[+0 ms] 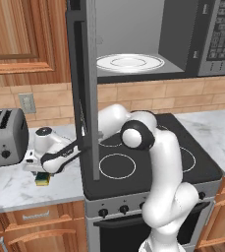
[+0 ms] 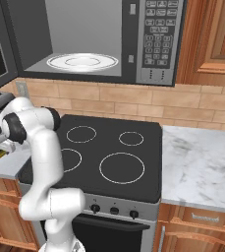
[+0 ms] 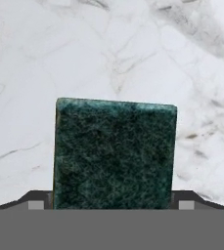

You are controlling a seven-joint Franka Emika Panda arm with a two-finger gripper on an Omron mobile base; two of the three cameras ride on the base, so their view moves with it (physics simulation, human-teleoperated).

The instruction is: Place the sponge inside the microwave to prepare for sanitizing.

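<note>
Marble counter (image 1: 15, 189) — sponge (image 3: 114, 154) — brick backsplash (image 1: 148, 93)

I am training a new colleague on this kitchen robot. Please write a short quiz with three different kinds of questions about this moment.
1. True or false: the microwave door stands open.
2. The sponge lies on: A) the stove, B) the marble counter, C) the glass plate.
3. Fill in: beside the sponge in the hand view, the gripper fingertips stand one on each ____.

Key: 1 true. 2 B. 3 side; the sponge sits between them, and whether they are pressing on it cannot be told.
</note>
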